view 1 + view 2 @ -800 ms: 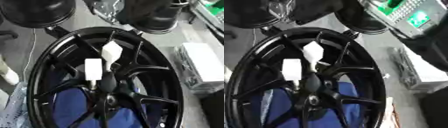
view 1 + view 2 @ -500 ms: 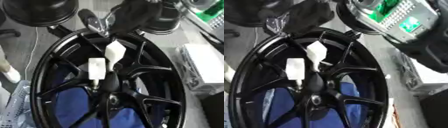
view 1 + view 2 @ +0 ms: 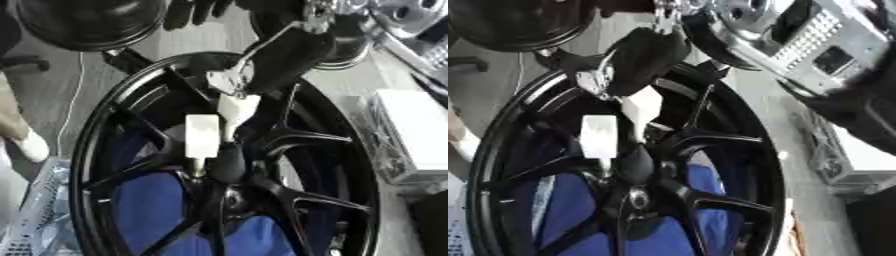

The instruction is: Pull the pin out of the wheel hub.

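Grey tabletop [image 3: 201, 42] carries a black wheel [image 3: 131, 100] over blue cloth [image 3: 153, 200], where two white pins [image 3: 201, 135] stand by the hub [image 3: 226, 165], and the right hand [image 3: 289, 55] is well above the upper pin (fingers' state unclear).

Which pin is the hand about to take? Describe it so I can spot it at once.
Start from the black spoked wheel and go to its hub. Two white pins stand there: the right hand is well above the tilted pin. Its neighbour, the upright pin to the left, stands untouched.
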